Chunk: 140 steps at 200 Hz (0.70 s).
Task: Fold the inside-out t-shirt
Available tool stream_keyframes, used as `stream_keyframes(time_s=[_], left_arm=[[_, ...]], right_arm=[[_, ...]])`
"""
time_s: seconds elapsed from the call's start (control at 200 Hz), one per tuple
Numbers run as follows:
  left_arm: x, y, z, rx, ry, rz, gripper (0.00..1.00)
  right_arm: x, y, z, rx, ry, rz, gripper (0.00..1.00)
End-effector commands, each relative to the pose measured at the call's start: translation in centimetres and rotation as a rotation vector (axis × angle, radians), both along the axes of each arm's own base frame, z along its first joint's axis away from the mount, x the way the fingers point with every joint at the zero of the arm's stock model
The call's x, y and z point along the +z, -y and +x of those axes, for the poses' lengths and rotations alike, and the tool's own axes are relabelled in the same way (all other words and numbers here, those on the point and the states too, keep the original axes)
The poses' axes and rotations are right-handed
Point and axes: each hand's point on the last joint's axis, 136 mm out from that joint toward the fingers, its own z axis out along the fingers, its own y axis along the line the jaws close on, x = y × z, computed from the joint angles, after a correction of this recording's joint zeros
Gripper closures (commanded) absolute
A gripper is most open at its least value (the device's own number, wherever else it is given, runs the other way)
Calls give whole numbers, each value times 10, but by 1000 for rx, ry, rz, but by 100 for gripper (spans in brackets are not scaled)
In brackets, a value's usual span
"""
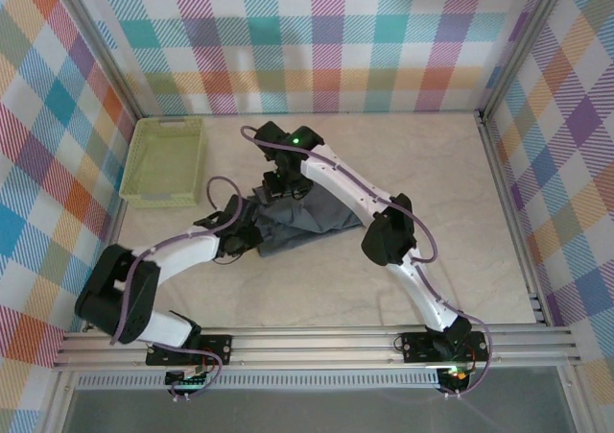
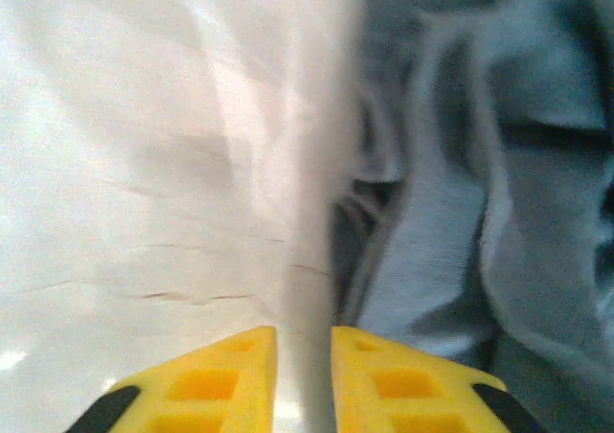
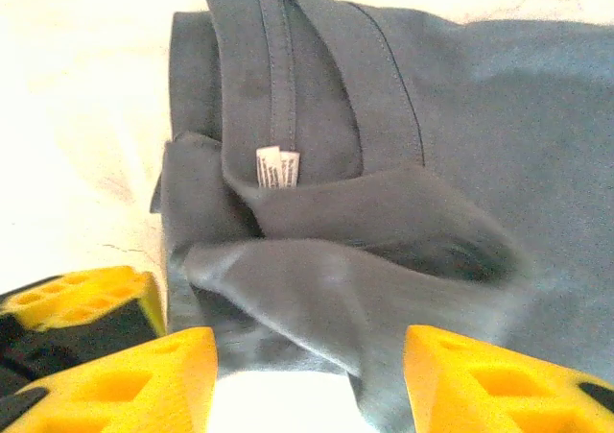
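The dark slate-grey t-shirt (image 1: 305, 224) lies bunched in loose folds on the table's middle. In the right wrist view its collar seam and white label (image 3: 277, 168) show, with loose folds (image 3: 384, 260) below. My right gripper (image 1: 278, 185) hangs over the shirt's far left part. It (image 3: 307, 380) is wide open, and a fold of cloth lies between its yellow fingers (image 3: 144, 385) without being pinched. My left gripper (image 1: 251, 233) sits at the shirt's left edge. In its wrist view its jaws (image 2: 304, 375) stand a narrow gap apart over pale table, the shirt (image 2: 480, 212) just to the right.
A lime-green mesh basket (image 1: 165, 161) stands at the back left against the checked wall. The left gripper's yellow and black finger (image 3: 86, 308) shows at the lower left of the right wrist view. Bare pale tabletop (image 1: 460, 193) stretches to the right of the shirt.
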Motion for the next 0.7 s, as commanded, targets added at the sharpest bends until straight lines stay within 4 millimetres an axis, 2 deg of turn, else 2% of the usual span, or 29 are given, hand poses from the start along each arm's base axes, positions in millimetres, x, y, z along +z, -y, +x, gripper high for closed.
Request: stream_keyframes(time_s=[0.0,0.06,0.095,0.185,0.29,0.345,0.435,0.535,0.61,0.695], left_arm=[[14,-32,-10,84,11,90,74],[25,-30,-7,62,26,89,74],[32,-24,-4,40,38,75,72],[54,-6,5,-26,75,46,66],[79,21,15,-94,111,2,58],[89,37,21,-124,114,-23,53],[93,55,31,-143,95,-29,43],[96,76,48,-185,86,-10,33],[95,86,60,-200,84,19,24],[88,98,73,-218,71,16,20]], right_arm=[[79,16,-3,7,151,79,43],[89,39,5,-30,207,47,41],[87,54,12,-63,222,27,41],[64,88,29,-129,208,-4,40],[35,116,42,-187,196,-45,40],[22,121,46,-195,203,-50,38],[0,129,51,-233,180,-44,37],[-13,142,57,-269,173,-26,36],[-17,141,61,-240,181,18,36],[-26,134,66,-191,191,47,35]])
